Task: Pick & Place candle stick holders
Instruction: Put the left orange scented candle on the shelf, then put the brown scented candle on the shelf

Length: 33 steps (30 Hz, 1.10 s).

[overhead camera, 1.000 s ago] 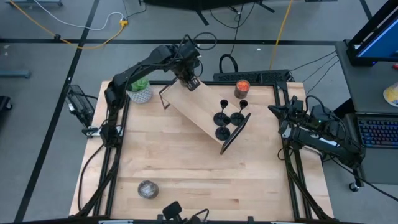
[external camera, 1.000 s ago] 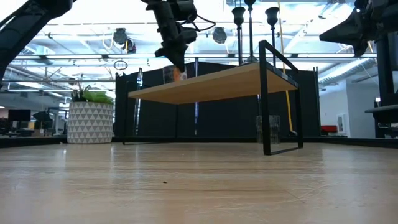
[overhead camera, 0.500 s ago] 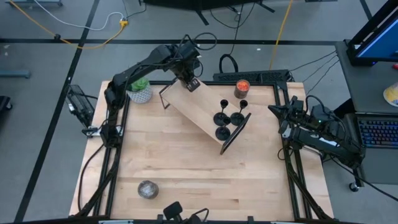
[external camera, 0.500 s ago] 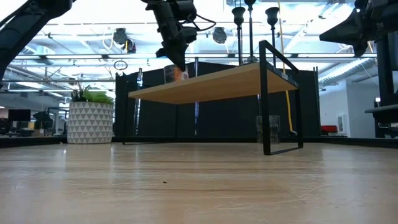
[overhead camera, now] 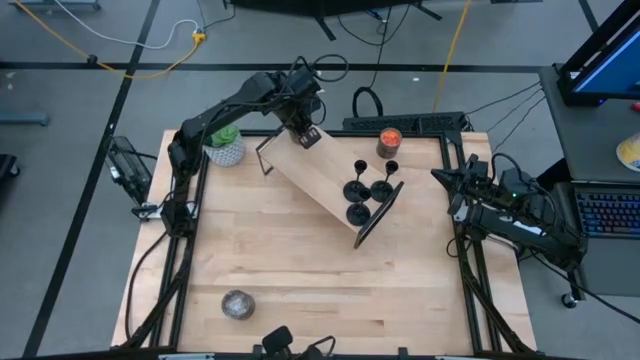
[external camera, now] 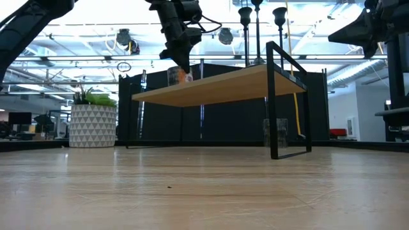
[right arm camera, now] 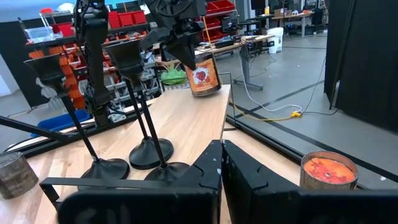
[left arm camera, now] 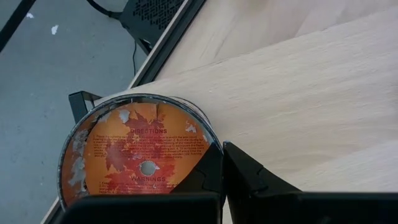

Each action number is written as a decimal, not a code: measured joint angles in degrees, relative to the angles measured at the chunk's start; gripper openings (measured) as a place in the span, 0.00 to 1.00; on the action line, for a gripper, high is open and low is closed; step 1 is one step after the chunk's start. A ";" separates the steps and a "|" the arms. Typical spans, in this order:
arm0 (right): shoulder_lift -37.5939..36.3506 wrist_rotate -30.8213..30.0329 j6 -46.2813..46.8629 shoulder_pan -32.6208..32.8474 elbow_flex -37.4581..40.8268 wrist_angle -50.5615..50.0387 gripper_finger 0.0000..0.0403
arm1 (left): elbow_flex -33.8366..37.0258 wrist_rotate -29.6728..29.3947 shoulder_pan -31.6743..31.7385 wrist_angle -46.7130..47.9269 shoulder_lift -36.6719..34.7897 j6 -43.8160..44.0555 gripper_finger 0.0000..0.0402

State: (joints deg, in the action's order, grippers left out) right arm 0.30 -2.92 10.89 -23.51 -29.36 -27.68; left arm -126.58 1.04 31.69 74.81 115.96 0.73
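Three black candle stick holders point(overhead camera: 362, 196) stand by their round bases on the right end of a low wooden shelf point(overhead camera: 315, 172) with a black frame. From the right wrist they show as cups on thin stems point(right arm camera: 134, 106). At the shelf's far left end stands a jar point(left arm camera: 140, 155) with an orange leaf label. My left gripper point(left arm camera: 222, 163) hangs over that end, shut, its fingertips at the jar's top edge. My right gripper point(right arm camera: 222, 155) waits shut at the table's right edge point(overhead camera: 443, 180), pointing level toward the shelf. My left gripper has its shut fingers beside the jar, not around it. One finger point(left arm camera: 208, 171) lies against the jar's top rim point(left arm camera: 200, 127). The fingers come slanting down from above. The jar stands on the shelf's far left end point(right arm camera: 202, 78).
A glass candle with red wax point(overhead camera: 388, 141) stands on the table behind the shelf. A potted plant point(overhead camera: 225, 147) sits at the far left corner and a grey round thing point(overhead camera: 237, 304) near the front left. Bare tabletop lies in front of the shelf.
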 joint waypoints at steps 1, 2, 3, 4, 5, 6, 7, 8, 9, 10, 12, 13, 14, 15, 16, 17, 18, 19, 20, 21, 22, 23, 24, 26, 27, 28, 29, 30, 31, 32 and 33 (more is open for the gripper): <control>0.00 0.00 0.01 0.00 0.00 0.00 0.00 | 0.00 -0.01 0.01 -0.07 0.00 0.04 0.00; 0.00 0.00 0.01 0.00 0.00 0.00 0.00 | 0.00 -0.02 0.01 -0.04 0.00 0.37 0.01; 0.00 0.00 0.01 0.00 0.00 0.00 0.00 | 0.00 0.00 0.01 0.06 0.00 0.52 0.01; 0.00 0.00 0.00 0.00 0.00 0.00 0.00 | 0.00 -0.02 0.01 0.08 0.00 0.73 0.02; 0.00 0.00 0.01 0.00 0.00 0.00 0.00 | 0.00 -0.02 0.01 0.04 0.00 0.74 0.02; 0.00 0.00 0.01 0.00 0.00 0.00 0.00 | 0.00 -0.02 0.01 0.01 0.00 0.81 0.02; 0.00 0.01 0.01 0.00 0.00 0.00 0.00 | 0.00 -0.02 0.00 0.03 0.00 0.90 0.03; 0.00 0.00 0.01 0.00 0.00 0.00 0.00 | 0.00 0.00 0.01 0.05 0.00 0.96 0.03; 0.00 0.01 0.01 0.00 0.00 0.00 0.00 | 0.00 0.02 0.01 0.05 0.00 0.95 0.03; 0.00 0.00 0.01 0.00 0.00 0.00 0.00 | 0.00 0.02 0.01 0.04 0.00 1.00 0.03; 0.00 0.01 0.01 0.00 0.00 0.00 0.00 | 0.00 0.04 -0.01 0.05 0.00 1.07 0.03; 0.00 0.02 0.01 0.00 0.00 0.00 0.00 | 0.00 0.04 -0.01 0.04 0.00 1.07 0.03; 0.00 0.02 0.01 0.00 0.00 0.00 0.00 | 0.00 0.06 -0.01 0.04 0.00 1.09 0.04; 0.00 0.08 0.01 0.00 0.00 0.00 0.00 | 0.00 0.09 -0.07 0.04 0.00 1.07 0.04; 0.00 0.10 0.01 0.00 0.00 0.00 0.00 | 0.00 0.11 -0.13 0.04 0.00 1.07 0.04; 0.00 0.11 0.01 0.00 0.00 0.00 0.00 | 0.00 0.15 -0.21 0.04 0.00 1.07 0.04; 0.00 0.11 0.01 0.00 0.00 0.00 0.00 | 0.00 0.15 -0.27 0.04 0.00 1.07 0.04; 0.00 0.13 0.01 0.00 0.00 0.00 0.00 | 0.00 0.15 -0.32 0.04 0.00 1.07 0.04; 0.00 0.13 0.01 0.00 0.00 0.00 0.00 | 0.00 0.21 -0.35 0.04 0.00 1.07 0.04; 0.00 0.13 0.01 0.00 0.00 0.00 0.00 | 0.01 0.28 -0.36 0.04 0.00 1.07 0.04; 0.00 0.13 0.01 -0.01 0.00 0.00 0.00 | 0.01 0.44 -0.36 0.04 0.00 1.06 0.04; 0.00 0.13 0.01 0.00 0.00 0.00 0.00 | 0.01 0.49 -0.36 0.02 0.00 1.07 0.05; 0.00 0.13 0.01 0.00 0.00 0.00 0.00 | 0.01 0.48 -0.36 -0.01 0.00 1.05 0.06; 0.00 0.15 0.01 0.00 0.00 0.00 0.00 | 0.02 0.40 -0.38 -0.21 -0.02 1.05 0.09; 0.00 0.15 0.01 0.00 0.00 0.00 0.00 | 0.00 0.42 -0.36 -0.19 -0.02 1.15 0.12; 0.00 0.15 0.01 -0.01 0.00 0.00 0.00 | 0.00 0.06 -0.36 -0.14 -0.02 1.36 0.14; 0.00 0.15 0.01 -0.02 0.00 0.00 0.00 | 0.00 -0.11 -0.32 -0.16 -0.02 1.38 0.16; 0.00 0.15 0.01 0.00 0.00 0.00 0.00 | 0.02 -0.11 -0.34 -0.16 -0.02 1.40 0.19; 0.00 0.15 0.01 0.00 0.00 0.00 0.00 | 0.00 -0.11 -0.34 -0.18 -0.02 1.42 0.20; 0.00 0.15 0.01 0.00 0.00 0.00 0.00 | 0.02 -0.11 -0.34 -0.18 -0.02 1.58 0.22; 0.00 0.15 -0.01 0.00 0.00 0.00 0.00 | 0.02 -0.07 -0.34 -0.12 -0.05 2.11 0.24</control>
State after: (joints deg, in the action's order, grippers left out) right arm 0.30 -2.76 10.88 -23.51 -29.36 -27.68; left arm -126.56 0.97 31.35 74.69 115.91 2.84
